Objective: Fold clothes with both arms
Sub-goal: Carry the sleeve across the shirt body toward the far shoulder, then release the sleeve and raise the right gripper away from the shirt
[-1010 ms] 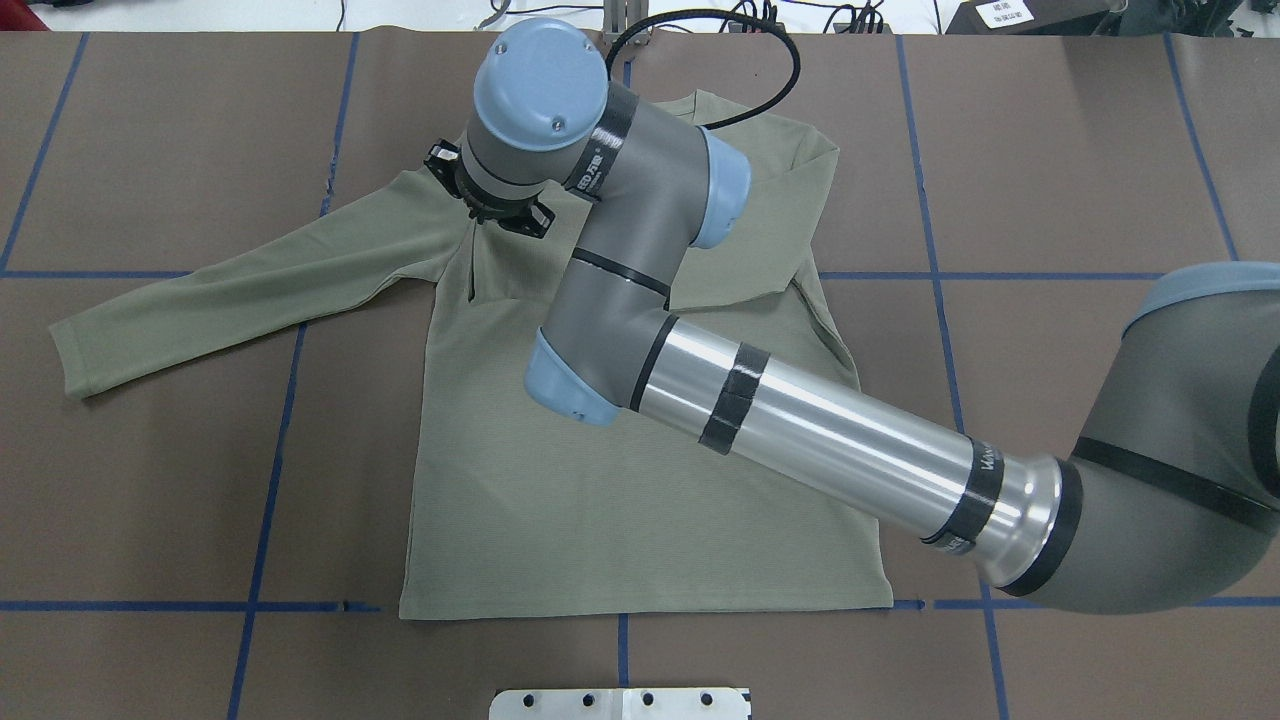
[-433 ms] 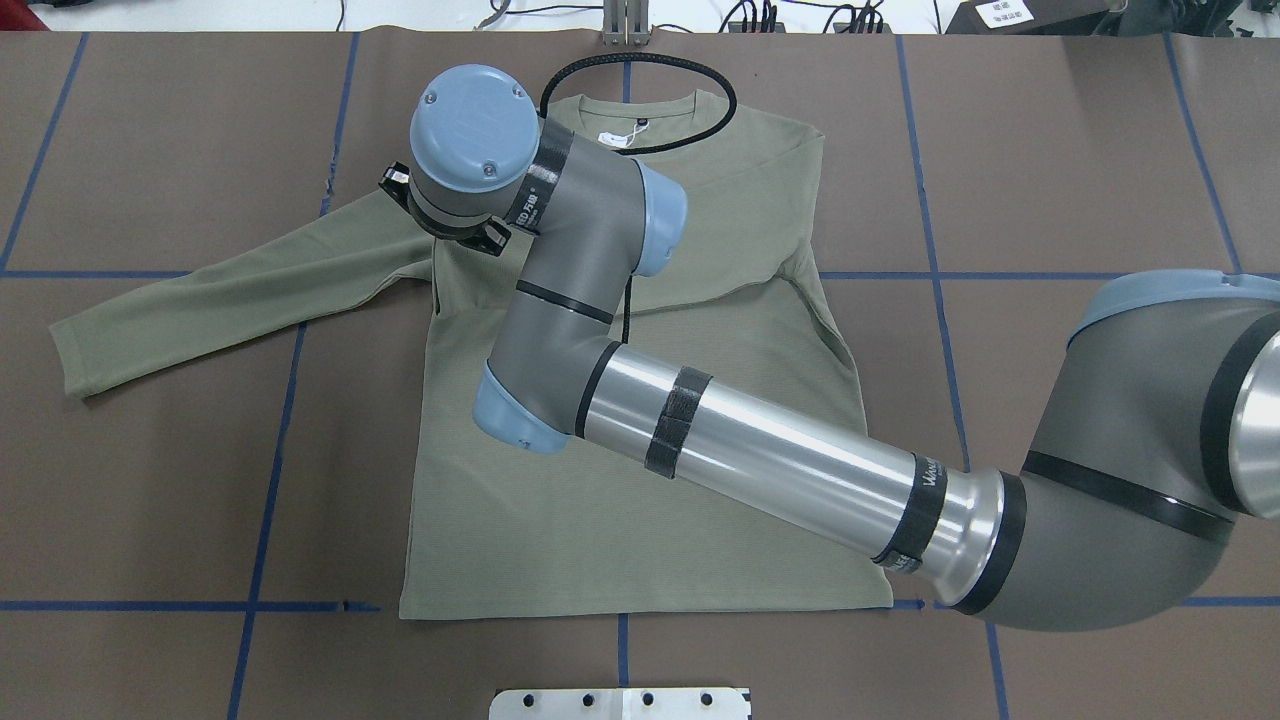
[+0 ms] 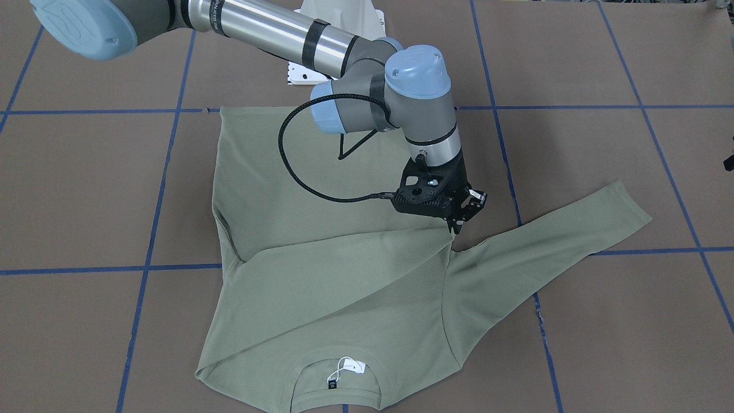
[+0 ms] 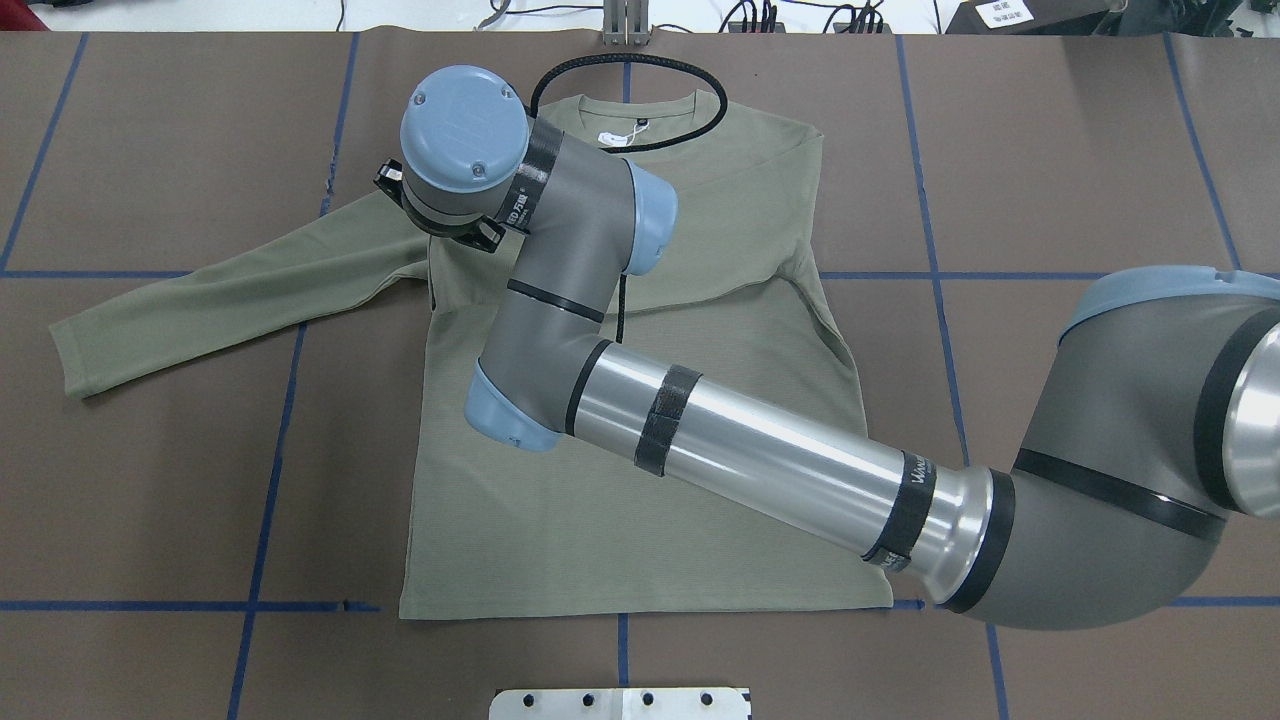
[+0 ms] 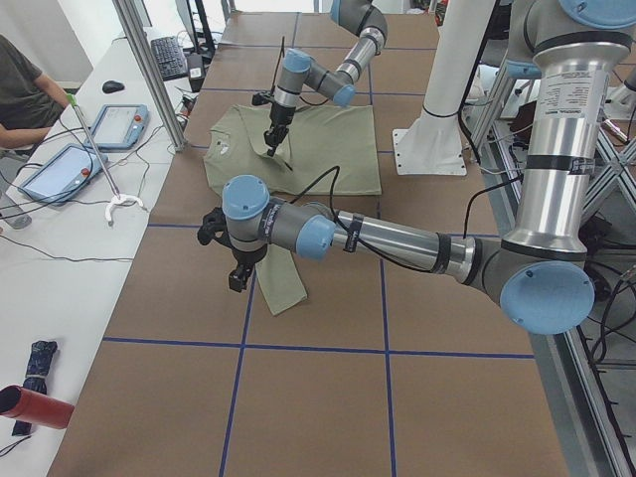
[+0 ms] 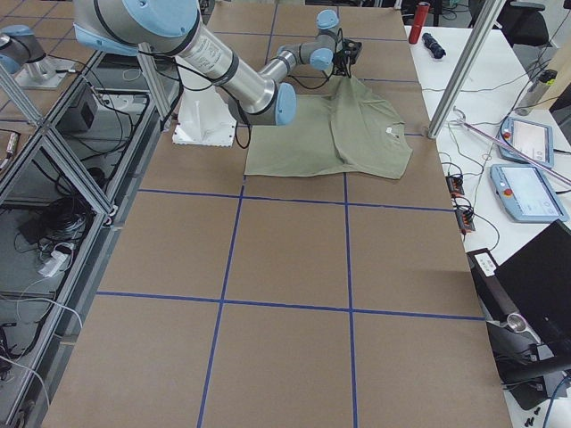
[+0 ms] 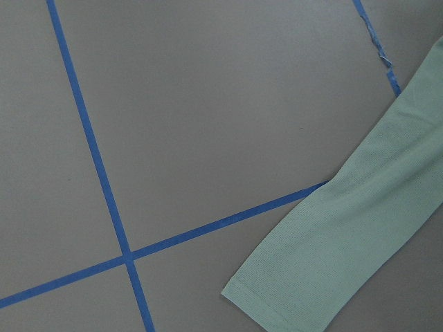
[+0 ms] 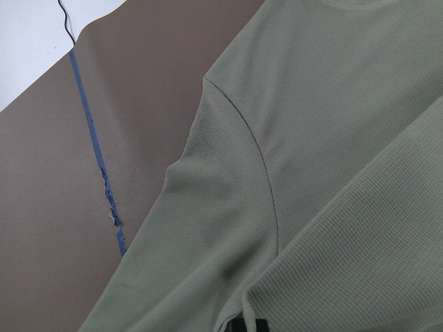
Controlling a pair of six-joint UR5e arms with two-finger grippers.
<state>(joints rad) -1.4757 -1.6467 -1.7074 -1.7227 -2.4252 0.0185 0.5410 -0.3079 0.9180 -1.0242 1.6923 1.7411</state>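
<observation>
The sage-green shirt point(image 4: 620, 500) lies flat and face-up, neck at the far edge with its white hang tag point(image 4: 610, 140). Its left sleeve point(image 3: 344, 269) is folded across the chest, and the right sleeve point(image 4: 230, 290) stretches out to the side. My right gripper point(image 3: 457, 226) has crossed over to the right armpit and is shut on the folded sleeve's end; the right wrist view shows fabric bunched at its tips. My left gripper point(image 5: 237, 278) hovers beside the right sleeve's cuff point(image 7: 311, 277). It shows only from the side, so I cannot tell its state.
Brown table cover with a blue tape grid point(image 4: 260, 500). The white base block point(image 4: 620, 703) sits at the near edge. A person sits at a side bench with tablets point(image 5: 114, 124), and metal frame posts point(image 5: 149, 70) stand along that side.
The right arm moved a little further left at the right armpit. The neckline and hang tag came out from under the wrist.
</observation>
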